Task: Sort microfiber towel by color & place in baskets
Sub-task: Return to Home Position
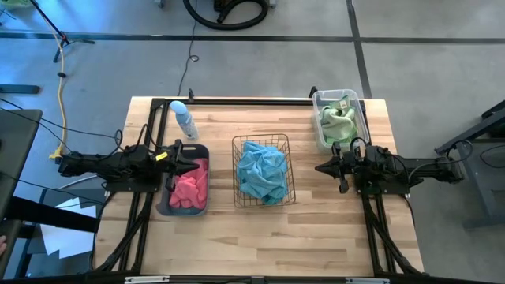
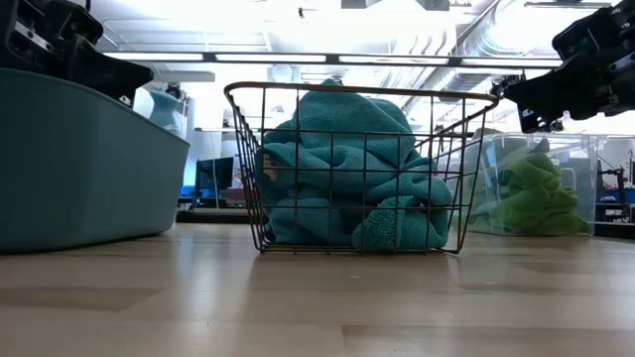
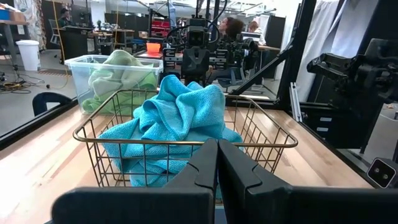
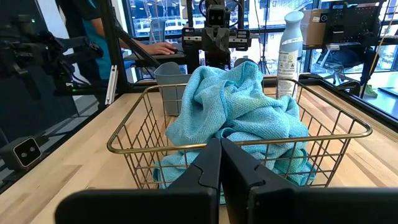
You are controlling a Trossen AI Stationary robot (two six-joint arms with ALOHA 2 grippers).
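Seen from above, three containers sit in a row across the wooden counter point(image 1: 260, 244). At centre frame is the copper wire basket point(image 1: 234, 170), heaped with teal-blue towels point(image 1: 262, 173) (in the low view the pile crests above the top wire). Left of centre lies the dark grey-blue tub point(image 1: 162, 203), holding pink towels point(image 1: 189, 189). Toward the upper right stands the clear plastic bin point(image 1: 316, 118) with lime green towels point(image 1: 338, 122) inside. A pale spray bottle point(image 1: 183, 120) stands just above the tub in the frame.

The left gripper point(image 1: 189, 165) reaches in from the left edge and hangs over the upper half of the tub, pointing toward the wire basket. The left wrist view shows its jaws clenched together on nothing. The right gripper point(image 1: 319, 167) comes in from the right edge, just below the clear bin in the frame and apart from the wire basket, which it also faces. Its jaws are likewise pressed together and empty. Neither gripper touches a towel.
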